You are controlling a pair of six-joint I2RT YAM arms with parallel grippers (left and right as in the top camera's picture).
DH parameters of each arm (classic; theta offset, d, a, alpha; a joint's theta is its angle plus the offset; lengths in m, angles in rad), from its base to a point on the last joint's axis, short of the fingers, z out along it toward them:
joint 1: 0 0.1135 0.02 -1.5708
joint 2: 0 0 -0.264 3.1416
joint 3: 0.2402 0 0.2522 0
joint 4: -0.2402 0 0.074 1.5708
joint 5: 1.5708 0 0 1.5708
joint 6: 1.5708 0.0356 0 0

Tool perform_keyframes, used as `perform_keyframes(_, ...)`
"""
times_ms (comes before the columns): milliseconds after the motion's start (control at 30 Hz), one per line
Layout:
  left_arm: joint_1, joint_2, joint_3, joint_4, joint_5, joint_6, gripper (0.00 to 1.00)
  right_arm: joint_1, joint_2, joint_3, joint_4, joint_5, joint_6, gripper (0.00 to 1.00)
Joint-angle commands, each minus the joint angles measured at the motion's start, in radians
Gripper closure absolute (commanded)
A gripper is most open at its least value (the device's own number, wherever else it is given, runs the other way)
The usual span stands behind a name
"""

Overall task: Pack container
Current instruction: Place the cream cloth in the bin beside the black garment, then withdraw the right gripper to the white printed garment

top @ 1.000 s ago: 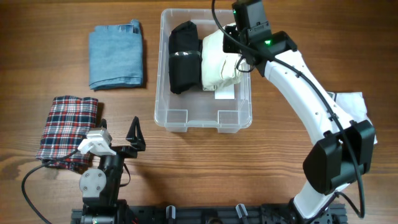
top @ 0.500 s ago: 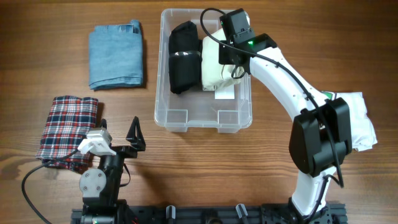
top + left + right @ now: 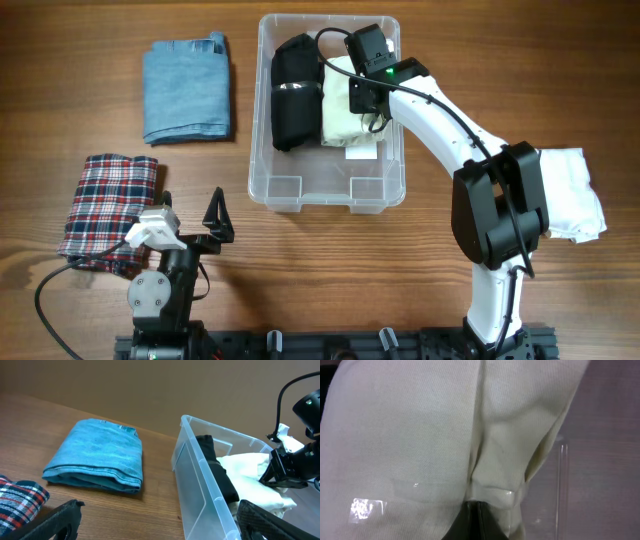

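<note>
The clear container (image 3: 325, 200) stands at the table's middle back; it also shows in the left wrist view (image 3: 200, 485). Inside lie a rolled black cloth (image 3: 293, 90) on the left and a folded cream cloth (image 3: 340, 120) beside it. My right gripper (image 3: 362, 95) is down inside the container, fingers together, pinching a fold of the cream cloth (image 3: 420, 435) at its tip (image 3: 479, 506). My left gripper (image 3: 215, 225) rests open and empty near the table's front left, its fingers wide apart in the left wrist view (image 3: 160, 520).
A folded blue cloth (image 3: 187, 90) lies left of the container. A plaid cloth (image 3: 110, 205) lies at the front left beside the left arm. A white cloth (image 3: 572, 190) lies at the right, partly under the right arm.
My right gripper has moved down and deeper over the container, carrying the cream cloth's right edge inward off the rim. The left arm has not moved.
</note>
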Motion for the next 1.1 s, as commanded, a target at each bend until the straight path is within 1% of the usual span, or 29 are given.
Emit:
perform_keyframes(0,0.007,-0.007,-0.006,-0.003,-0.013,0.021,0.0,-0.003,0.062,-0.004,-0.019,0.018,-0.01,0.96)
perform_keyframes(133,0.007,-0.007,-0.006,-0.003,-0.013,0.021,0.0,-0.002,0.045,0.004,-0.016,0.034,-0.013,0.96)
perform_keyframes(267,0.007,-0.007,-0.006,-0.003,-0.013,0.021,0.0,-0.002,-0.016,0.053,-0.051,0.032,-0.013,0.94)
perform_keyframes(433,0.007,-0.007,-0.006,-0.003,-0.013,0.021,0.0,-0.006,-0.143,0.167,-0.124,0.033,-0.016,0.87)
perform_keyframes(500,0.007,-0.007,-0.006,-0.003,-0.013,0.021,0.0,-0.013,-0.196,0.18,-0.128,0.039,-0.017,0.84)
perform_keyframes(600,0.007,-0.007,-0.006,-0.003,-0.013,0.021,0.0,-0.041,-0.273,0.18,-0.142,0.063,-0.016,0.77)
perform_keyframes(667,0.007,-0.007,-0.006,-0.003,-0.013,0.021,0.0,-0.073,-0.315,0.18,-0.171,0.081,-0.015,0.71)
perform_keyframes(733,0.007,-0.007,-0.006,-0.003,-0.013,0.021,0.0,-0.119,-0.351,0.18,-0.22,0.111,-0.008,0.68)
perform_keyframes(867,0.007,-0.007,-0.006,-0.003,-0.013,0.021,0.0,-0.253,-0.406,0.18,-0.363,0.126,0.055,0.63)
perform_keyframes(933,0.007,-0.007,-0.006,-0.003,-0.013,0.021,0.0,-0.332,-0.423,0.18,-0.447,0.125,0.108,0.62)
perform_keyframes(1067,0.007,-0.007,-0.006,-0.003,-0.013,0.021,0.0,-0.481,-0.432,0.18,-0.608,0.121,0.266,0.62)
